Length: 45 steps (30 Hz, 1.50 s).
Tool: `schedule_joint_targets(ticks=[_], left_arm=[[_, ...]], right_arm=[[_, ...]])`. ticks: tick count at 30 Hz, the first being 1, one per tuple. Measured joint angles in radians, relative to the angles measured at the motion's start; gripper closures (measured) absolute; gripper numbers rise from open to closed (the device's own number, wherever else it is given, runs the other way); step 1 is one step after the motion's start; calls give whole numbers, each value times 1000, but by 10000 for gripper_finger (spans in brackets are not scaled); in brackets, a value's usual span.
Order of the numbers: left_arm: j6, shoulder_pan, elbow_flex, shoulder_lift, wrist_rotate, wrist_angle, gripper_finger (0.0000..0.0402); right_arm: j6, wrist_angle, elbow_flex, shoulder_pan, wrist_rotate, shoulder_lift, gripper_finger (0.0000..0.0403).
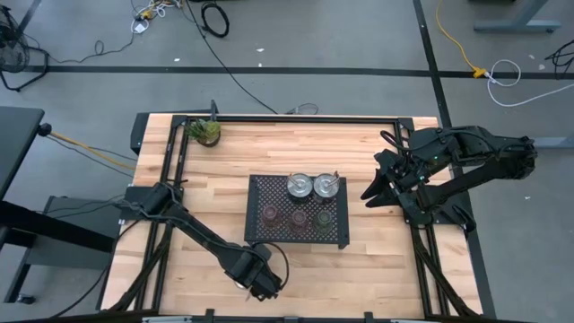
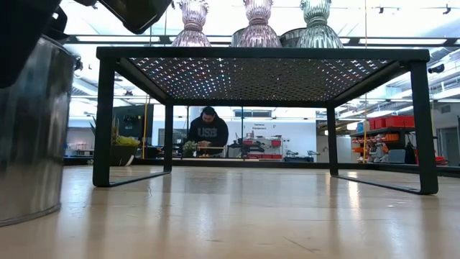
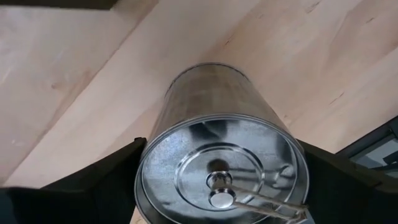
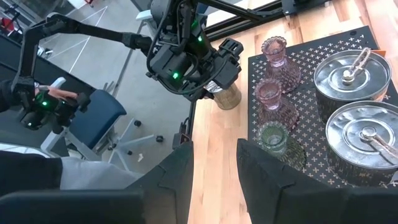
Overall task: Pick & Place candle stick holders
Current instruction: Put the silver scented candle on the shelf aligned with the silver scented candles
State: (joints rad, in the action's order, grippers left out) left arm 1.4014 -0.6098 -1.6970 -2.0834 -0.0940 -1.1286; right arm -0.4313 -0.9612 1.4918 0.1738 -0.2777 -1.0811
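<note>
A shiny silver candle stick holder [image 3: 217,162] stands upright on the wood near the table's front edge, left of the black mesh tray [image 1: 256,184]. My left gripper [image 3: 221,144] is down over it and hides it in the high view. On the tray stand two more silver holders [image 1: 299,187] [image 1: 325,187]. In front of them stands a row of tinted glass ones, two reddish [image 1: 269,215] [image 1: 296,218] and one green [image 1: 321,218]. My right gripper [image 4: 214,149] hangs raised at the table's right side, open with nothing between its fingers. My left gripper has the silver holder between its two fingers [image 3: 106,180], which lie against opposite sides of the wall just below the rim [image 3: 148,167]. The fingers come from above, pointing down. The holder stands upright with its base on the table.
A small green plant [image 1: 204,132] stands at the far left corner. The tray rests on legs, with open room under it [image 2: 251,173]. Bare wood lies left and right of the tray. A person [image 2: 207,129] sits in the room beyond, and a hand [image 4: 46,99] shows off the table.
</note>
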Motion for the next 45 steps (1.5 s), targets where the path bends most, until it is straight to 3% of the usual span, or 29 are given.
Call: schedule_joint_targets(ticks=[9, 19, 23, 28, 36, 45], left_arm=[[-11, -2, -59, -3, -57, -132, 40], [-68, -2, -232, 2, -131, -296, 40], [-86, -6, -363, 3, -117, -454, 41], [-74, 3, -468, 63, -107, -441, 41], [-25, 78, -478, 213, -21, -444, 41], [-74, 254, -478, 390, 83, -444, 41]], right_arm=[[7, -1, 0, 0, 5, 0, 279], [7, -1, 0, 0, 26, 0, 279], [7, -2, 0, 0, 26, 0, 279], [8, -3, 0, 0, 26, 0, 279], [8, 1, 0, 0, 26, 0, 279], [3, 2, 0, 0, 35, 0, 279]])
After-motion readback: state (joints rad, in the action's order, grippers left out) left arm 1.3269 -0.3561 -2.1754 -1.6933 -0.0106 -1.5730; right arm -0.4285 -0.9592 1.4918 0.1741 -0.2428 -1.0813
